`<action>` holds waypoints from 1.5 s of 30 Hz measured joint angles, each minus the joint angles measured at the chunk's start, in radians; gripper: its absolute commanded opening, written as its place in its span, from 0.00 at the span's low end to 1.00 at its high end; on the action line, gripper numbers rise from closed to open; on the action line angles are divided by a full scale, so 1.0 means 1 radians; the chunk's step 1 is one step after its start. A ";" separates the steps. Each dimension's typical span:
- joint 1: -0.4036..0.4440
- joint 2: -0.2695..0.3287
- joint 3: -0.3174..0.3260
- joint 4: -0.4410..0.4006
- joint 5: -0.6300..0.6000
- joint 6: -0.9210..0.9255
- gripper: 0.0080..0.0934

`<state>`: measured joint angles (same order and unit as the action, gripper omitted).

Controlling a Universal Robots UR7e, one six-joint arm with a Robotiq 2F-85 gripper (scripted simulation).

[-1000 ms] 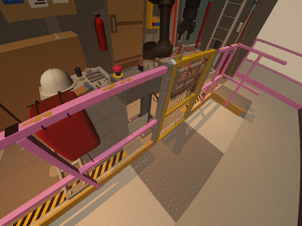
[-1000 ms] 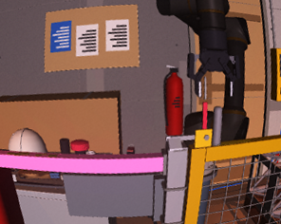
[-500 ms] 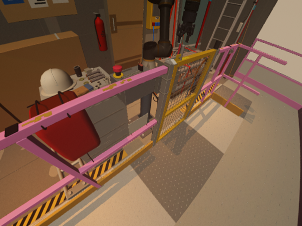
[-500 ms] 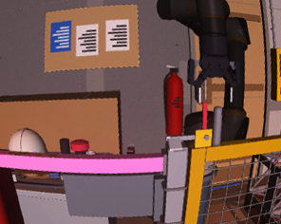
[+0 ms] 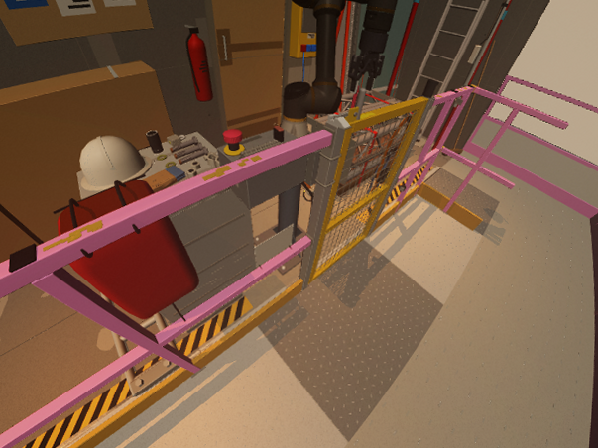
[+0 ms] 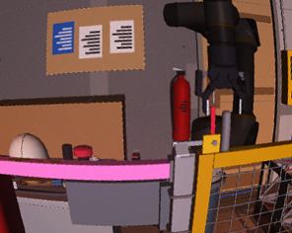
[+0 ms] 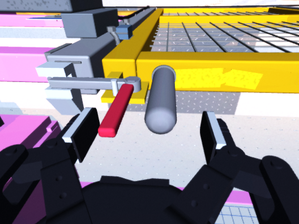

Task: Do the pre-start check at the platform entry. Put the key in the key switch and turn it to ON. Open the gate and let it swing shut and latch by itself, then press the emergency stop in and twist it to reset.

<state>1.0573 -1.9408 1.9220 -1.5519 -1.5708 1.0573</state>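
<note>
A red latch lever (image 7: pixel 116 110) stands up right beside a grey handle post (image 7: pixel 161 101) on the top corner of the yellow mesh gate (image 5: pixel 365 186). The gate is closed against the grey post (image 5: pixel 321 192). My gripper (image 7: pixel 147 133) hangs just above the lever and the handle, open and empty. From the second side camera the gripper (image 6: pixel 223 96) sits over the red lever (image 6: pixel 212 121) and the grey handle (image 6: pixel 225 131). The red emergency stop (image 5: pixel 232 139) sits on the control box to the left, behind the pink rail. The key switch is too small to make out.
The pink top rail (image 5: pixel 151 210) meets the gate post just left of the gripper. A white hard hat (image 5: pixel 110 159) and a red bag (image 5: pixel 134 255) are further left. A fire extinguisher (image 5: pixel 200 63) hangs on the back wall. The platform floor lies to the right.
</note>
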 measured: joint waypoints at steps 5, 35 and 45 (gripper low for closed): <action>0.000 0.000 0.014 -0.013 0.000 0.000 0.94; 0.000 0.000 0.035 -0.035 0.000 0.000 0.92; 0.000 0.000 0.035 -0.035 -0.001 0.000 0.69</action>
<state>1.0572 -1.9409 1.9565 -1.5871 -1.5714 1.0573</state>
